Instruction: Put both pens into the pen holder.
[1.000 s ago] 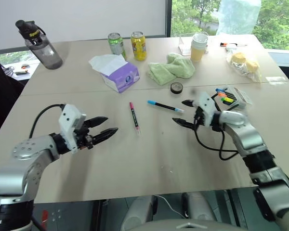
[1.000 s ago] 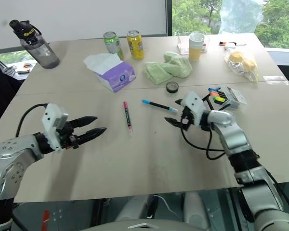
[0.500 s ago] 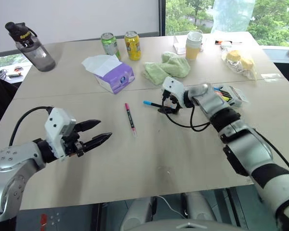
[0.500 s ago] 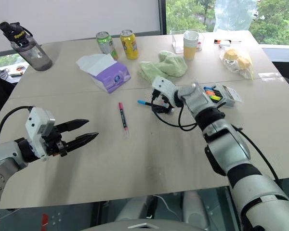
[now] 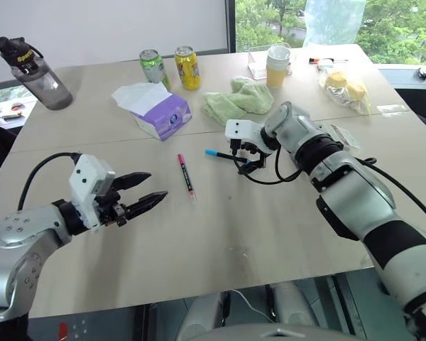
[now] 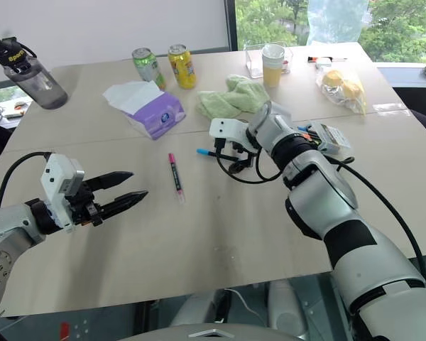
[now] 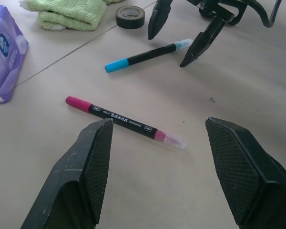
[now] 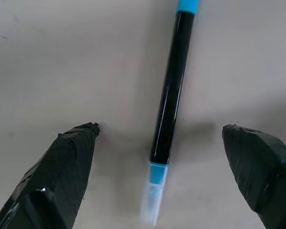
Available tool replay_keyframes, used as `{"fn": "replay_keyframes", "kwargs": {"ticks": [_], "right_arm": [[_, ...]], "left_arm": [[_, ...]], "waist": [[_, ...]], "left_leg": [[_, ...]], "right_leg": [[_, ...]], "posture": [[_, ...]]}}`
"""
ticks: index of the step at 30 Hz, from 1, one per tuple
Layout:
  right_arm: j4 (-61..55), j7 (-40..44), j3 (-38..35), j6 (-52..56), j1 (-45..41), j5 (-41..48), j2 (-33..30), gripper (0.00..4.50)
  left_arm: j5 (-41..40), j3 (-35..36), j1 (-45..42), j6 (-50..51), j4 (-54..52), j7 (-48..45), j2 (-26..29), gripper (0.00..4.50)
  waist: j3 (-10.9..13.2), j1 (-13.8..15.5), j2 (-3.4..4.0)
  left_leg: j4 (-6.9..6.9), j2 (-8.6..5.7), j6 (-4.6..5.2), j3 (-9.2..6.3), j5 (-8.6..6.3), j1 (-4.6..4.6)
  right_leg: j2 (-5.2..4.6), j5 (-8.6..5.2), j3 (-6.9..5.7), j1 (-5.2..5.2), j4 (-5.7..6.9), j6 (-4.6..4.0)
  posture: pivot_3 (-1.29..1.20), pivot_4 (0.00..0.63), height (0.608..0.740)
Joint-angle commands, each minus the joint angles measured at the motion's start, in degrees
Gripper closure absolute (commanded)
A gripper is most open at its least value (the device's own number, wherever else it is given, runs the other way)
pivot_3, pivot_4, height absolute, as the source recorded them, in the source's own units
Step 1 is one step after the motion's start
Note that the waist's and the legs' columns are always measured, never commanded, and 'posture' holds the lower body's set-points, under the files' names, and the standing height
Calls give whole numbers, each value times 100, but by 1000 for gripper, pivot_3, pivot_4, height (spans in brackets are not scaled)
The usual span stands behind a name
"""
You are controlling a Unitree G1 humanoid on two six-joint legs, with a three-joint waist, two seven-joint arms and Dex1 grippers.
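Pens both lay on the table (image 5: 220,234); none sat in the pen holder (image 6: 325,136).
Right gripper (image 8: 164,143), jaws wide, straddled the blue-capped pen (image 8: 169,102); left gripper (image 7: 174,157), parted and empty, faced the pink-capped pen (image 7: 124,121).

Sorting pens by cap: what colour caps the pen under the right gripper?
Bright blue cap; clearest in the left wrist view.

— Any writing you can actually read on this table?

— Hardly. The pink-capped pen (image 7: 125,120) carries a line of small white print along its dark barrel, too fine to make out.

— And the purple tissue box (image 7: 5,57) at ten o'clock from it?

— A round blue-and-white emblem on its side, characters illegible. The bottle (image 5: 30,62) has a yellow word on its lid, unreadable.
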Motion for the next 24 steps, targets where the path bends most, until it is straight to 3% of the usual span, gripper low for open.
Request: {"fn": "replay_keyframes", "kwargs": {"ticks": [1, 3, 4, 7, 11, 13, 14, 24], "right_arm": [[251, -18, 178, -37, -210, -361, 153, 0], [384, 147, 180, 156, -315, -417, 305, 0], [453, 228, 147, 308, -358, -415, 378, 560], [625, 313, 102, 574, -392, -477, 488, 1641], [744, 378, 104, 730, -349, -580, 538, 3679], [754, 317, 98, 709, -329, -628, 541, 4301], [758, 301, 76, 716, -334, -629, 545, 4458], [618, 105, -479, 531, -678, -352, 341, 4458]], "left_arm": [[19, 27, -138, -45, 52, -83, 155, 1339], [38, 2, -163, -57, 100, -131, 190, 1339], [49, -14, -168, -65, 114, -141, 197, 1310], [63, -49, -186, -60, 107, -142, 190, 1310], [65, -66, -200, -60, 105, -144, 189, 1310], [65, -54, -196, -68, 112, -153, 196, 1310], [66, -49, -192, -70, 110, -155, 197, 1310], [36, -27, -312, -116, 220, -103, 122, 1310]], "waist": [[0, -8, 1], [1, -15, 2], [1, -23, 4], [0, -36, 5], [-3, -36, 5], [-4, -34, 6], [-4, -35, 6], [-3, -33, 8]], "left_leg": [[0, 0, 0, 0, 0, 0], [0, 0, 0, 0, 0, -1], [-1, 0, 0, 0, 0, 0], [-2, 0, 0, 0, 0, 1], [1, 0, -1, 0, 1, 3], [1, 0, -3, 0, 2, 5], [1, 0, -3, 0, 2, 8], [5, 0, -10, -3, 6, 7]], "right_leg": [[0, 0, 1, -1, -1, 0], [0, 0, 1, -6, 0, 0], [0, 0, 1, -6, 1, 0], [0, 0, 1, -6, 1, 0], [0, 0, 3, -4, 6, 0], [1, 0, 4, -3, 8, -1], [1, 1, 4, -1, 9, -1], [3, 5, 2, -1, 16, -7]], "posture": [[0, 150, 740], [0, 150, 740], [0, 150, 740], [0, 150, 740], [0, 150, 740], [0, 150, 740], [0, 150, 740], [0, 150, 740]]}}
